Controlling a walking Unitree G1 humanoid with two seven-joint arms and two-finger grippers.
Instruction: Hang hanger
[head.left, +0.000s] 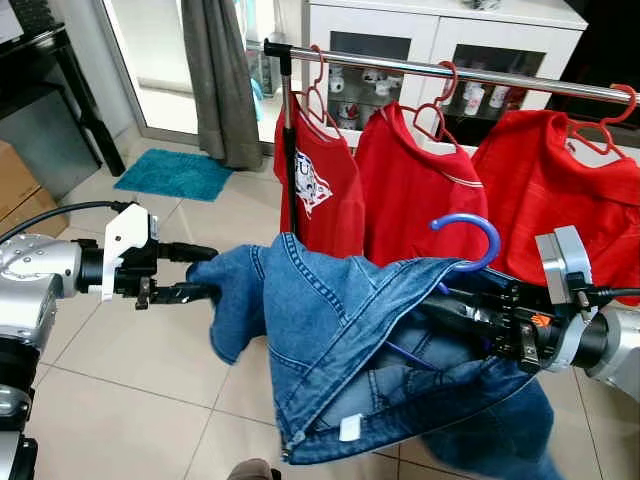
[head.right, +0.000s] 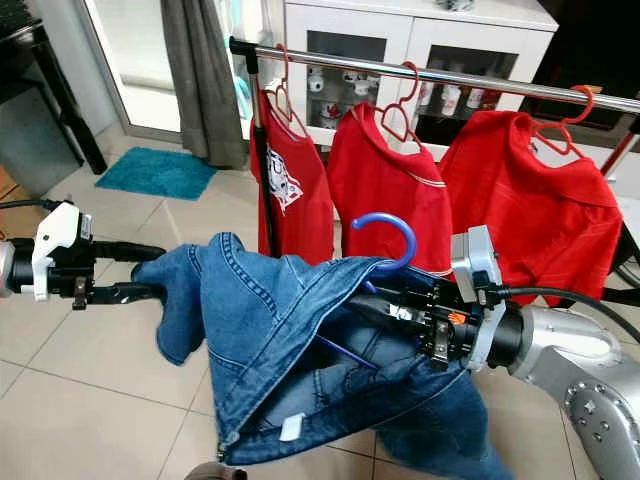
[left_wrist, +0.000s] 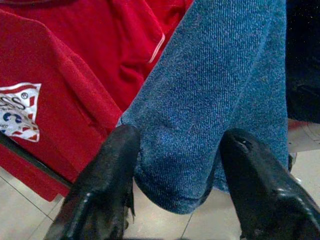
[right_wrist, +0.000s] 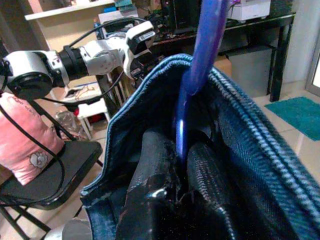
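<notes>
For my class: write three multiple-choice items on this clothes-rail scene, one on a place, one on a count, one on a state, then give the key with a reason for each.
1. Where is the blue plastic hanger?
A. on the silver metal rail
B. inside the blue denim jacket, below the rail
C. on the floor

2. How many red shirts hang on the rail?
A. one
B. three
C. five

3. What is the right claw doing?
A. gripping the hanger's stem
B. hanging open and idle
C. holding a shirt

Key: B, its hook rises from the collar; B, three on red hangers; A, its fingers close on the stem, while the left claw straddles a sleeve.
</notes>
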